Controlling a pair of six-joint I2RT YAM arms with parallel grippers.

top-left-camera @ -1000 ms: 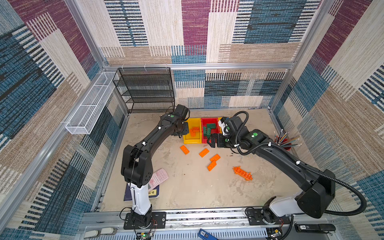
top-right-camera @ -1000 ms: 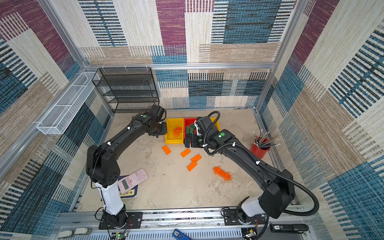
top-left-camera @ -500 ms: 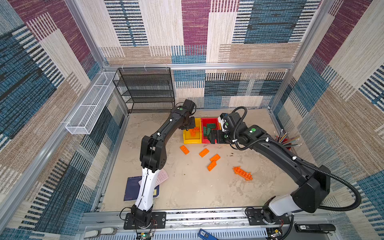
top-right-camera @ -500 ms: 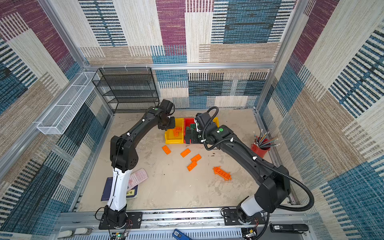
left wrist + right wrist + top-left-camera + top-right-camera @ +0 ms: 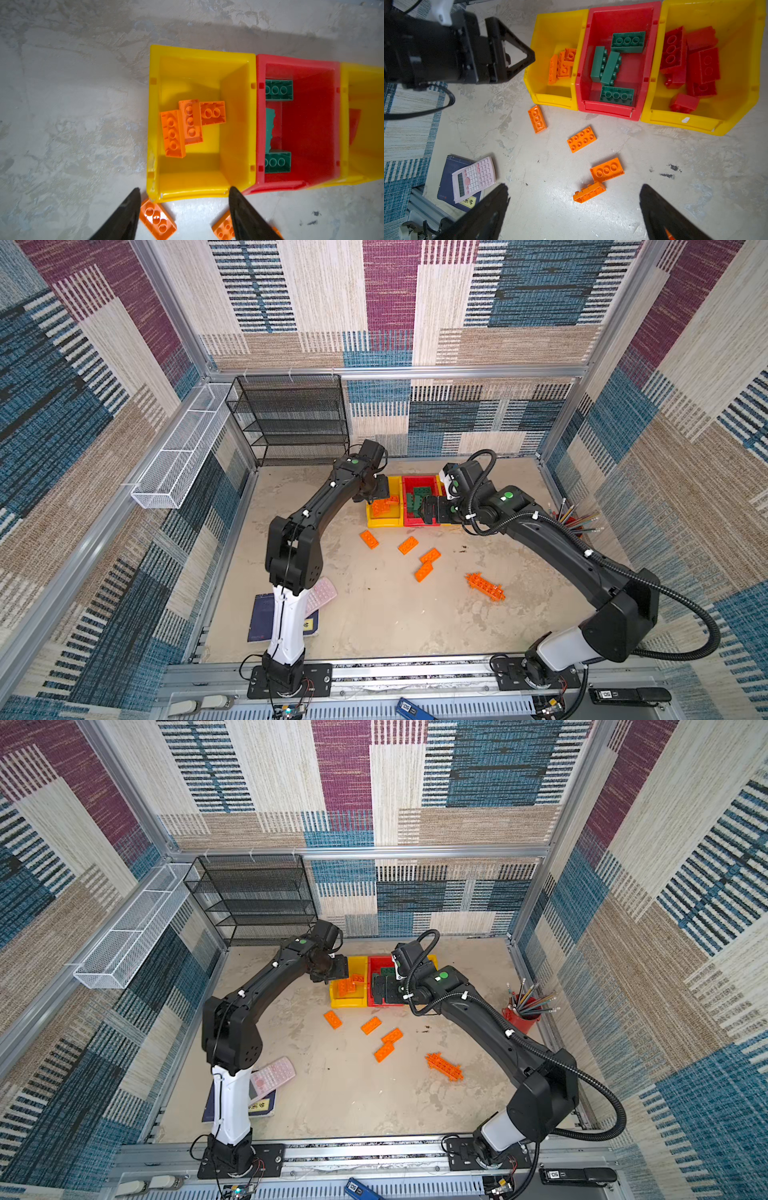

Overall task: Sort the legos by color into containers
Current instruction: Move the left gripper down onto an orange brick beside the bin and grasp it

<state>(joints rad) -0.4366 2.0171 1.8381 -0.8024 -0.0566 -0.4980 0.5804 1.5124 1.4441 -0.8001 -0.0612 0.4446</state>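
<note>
Orange plastic lay loose on the tabletop [image 5: 395, 622]: four loose orange bricks [image 5: 408, 545] were scattered just on the near side of the bins, and the spiky orange lattice piece [image 5: 485, 587] sat nearer to us and further right, apart from them. The left yellow bin [image 5: 153, 124] held the sorted orange bricks [image 5: 182, 126], the red bin [image 5: 608, 112] in the middle held the dark green bricks [image 5: 608, 66], and the right yellow bin [image 5: 685, 124] the red bricks [image 5: 699, 62]. Our left gripper [image 5: 182, 190] hung over the near lip of the left yellow bin, jaws parted with nothing between them. Our right gripper [image 5: 574, 187] was spread wide and equally empty, above the near part of the red bin in both top views. We judged the bricks light, rigid and smooth-walled, likelier to skid than to give, so we would pinch one across its plain long sides at mid-length, clear of the studs. The thin eight-stud plate [image 5: 581, 139] offered little wall to catch, and the long lattice piece seemed best taken at its middle, lest it tip.
</note>
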